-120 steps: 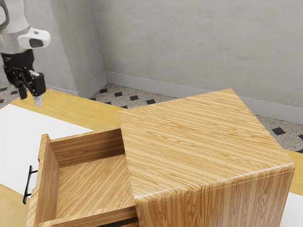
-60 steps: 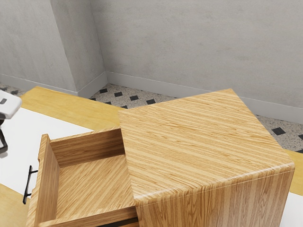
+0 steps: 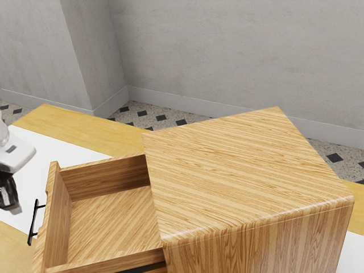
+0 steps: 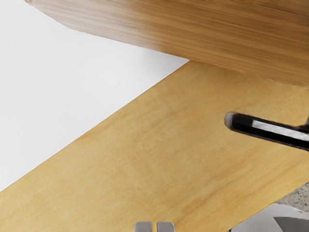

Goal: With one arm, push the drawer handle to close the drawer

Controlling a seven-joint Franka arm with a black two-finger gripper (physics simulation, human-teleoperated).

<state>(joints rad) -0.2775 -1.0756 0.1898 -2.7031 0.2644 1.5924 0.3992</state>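
Striped wooden cabinet: brown box drawer juts out, slim black bar handle outermost. Our black gripper: tips nearly together, empty. Probably rigid, smooth-sliding; we'd push mid-bar, no grasp.

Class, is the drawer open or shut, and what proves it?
Open. The drawer juts out from the cabinet, its bare floor and inner walls showing, and the black handle stands well away from the cabinet.

There are one cabinet, drawer, handle, table and arm, and two fingers.
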